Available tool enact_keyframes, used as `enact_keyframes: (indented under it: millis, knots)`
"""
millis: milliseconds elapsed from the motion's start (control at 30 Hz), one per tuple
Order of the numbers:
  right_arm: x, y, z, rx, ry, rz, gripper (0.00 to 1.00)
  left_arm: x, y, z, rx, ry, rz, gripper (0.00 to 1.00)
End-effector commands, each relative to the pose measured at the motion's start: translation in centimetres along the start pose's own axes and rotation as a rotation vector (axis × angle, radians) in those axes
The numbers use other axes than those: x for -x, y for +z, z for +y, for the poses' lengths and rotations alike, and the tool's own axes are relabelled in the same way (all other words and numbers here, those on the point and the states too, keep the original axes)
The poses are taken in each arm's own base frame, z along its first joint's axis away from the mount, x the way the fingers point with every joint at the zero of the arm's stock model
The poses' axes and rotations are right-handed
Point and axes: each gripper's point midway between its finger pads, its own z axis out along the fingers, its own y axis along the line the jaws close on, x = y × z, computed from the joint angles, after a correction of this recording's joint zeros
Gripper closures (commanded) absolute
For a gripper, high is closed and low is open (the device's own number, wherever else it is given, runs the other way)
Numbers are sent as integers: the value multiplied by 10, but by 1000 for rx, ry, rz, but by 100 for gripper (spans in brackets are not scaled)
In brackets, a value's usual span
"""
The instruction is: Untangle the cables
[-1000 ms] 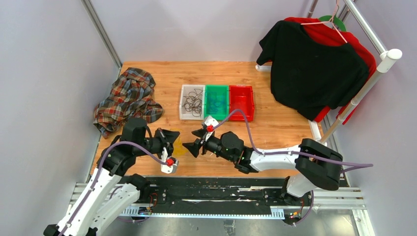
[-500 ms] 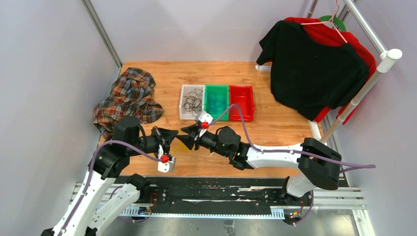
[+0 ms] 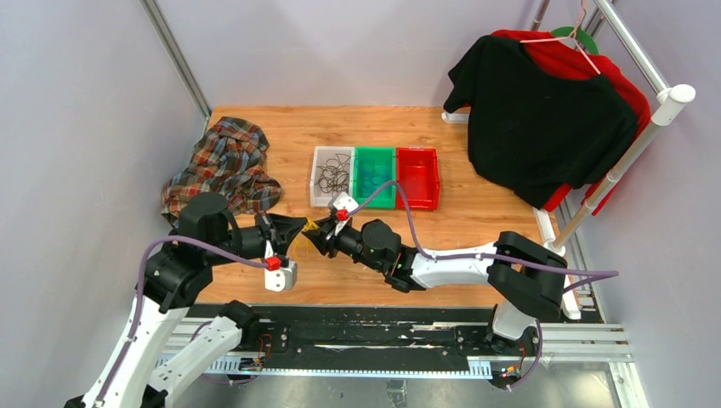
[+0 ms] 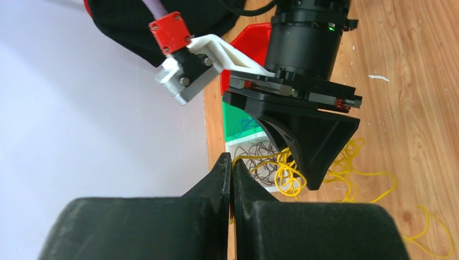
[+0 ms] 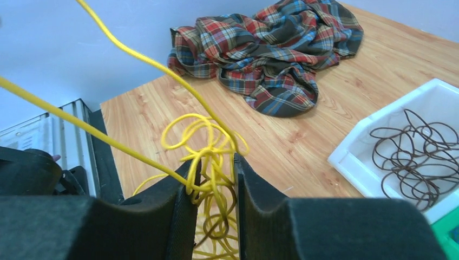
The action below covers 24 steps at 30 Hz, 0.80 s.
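Note:
A tangle of yellow cables [image 5: 214,146] hangs between my two grippers above the front of the table. In the left wrist view, my left gripper [image 4: 231,160] is shut on one yellow strand that comes out at its tips. My right gripper [image 5: 216,165] has its jaws narrowed on the knotted part, with strands touching both inner faces. Two taut yellow strands run up and to the left from it. From above, the left gripper [image 3: 298,229] and right gripper [image 3: 316,240] meet tip to tip around the yellow cables [image 3: 311,227]. Dark brown cables [image 5: 417,151] lie in the white bin [image 5: 352,157].
The white bin [image 3: 319,170], a green bin [image 3: 374,153] and a red bin [image 3: 417,153] stand in a row mid-table. A plaid shirt [image 3: 221,166] is heaped at the left. Black and red shirts [image 3: 544,119] hang on a rack at the right. Loose yellow cables [image 4: 433,233] lie on the wood.
The left gripper has risen and the right gripper has moved slightly left, both going a little farther from the arm bases, coming tip to tip. The right jaws have narrowed from wide open onto the yellow tangle. The left gripper has stayed shut.

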Motion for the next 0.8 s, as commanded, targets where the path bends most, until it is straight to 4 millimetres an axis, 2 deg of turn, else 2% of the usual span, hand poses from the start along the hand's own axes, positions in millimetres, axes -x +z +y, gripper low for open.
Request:
enact_keyframes:
  millis: [0, 167, 267, 367, 633, 767]
  knots:
    - [-17, -7, -11, -77, 22, 6, 75, 22, -9, 21, 43, -22, -55, 100]
    - [-64, -31, -32, -171, 40, 85, 80, 36, -21, 51, 95, -26, -64, 99]
    - [-85, -45, -46, -246, 62, 118, 83, 44, -29, 69, 130, -17, -62, 100]
    - [-102, -57, -55, -297, 96, 146, 86, 50, -37, 89, 169, 15, -51, 100]
    - [-140, -90, -83, -498, 170, 220, 99, 69, -66, 159, 372, 87, -25, 100]
    - [-150, -104, -92, -569, 193, 244, 99, 77, -88, 205, 559, 125, -9, 99]
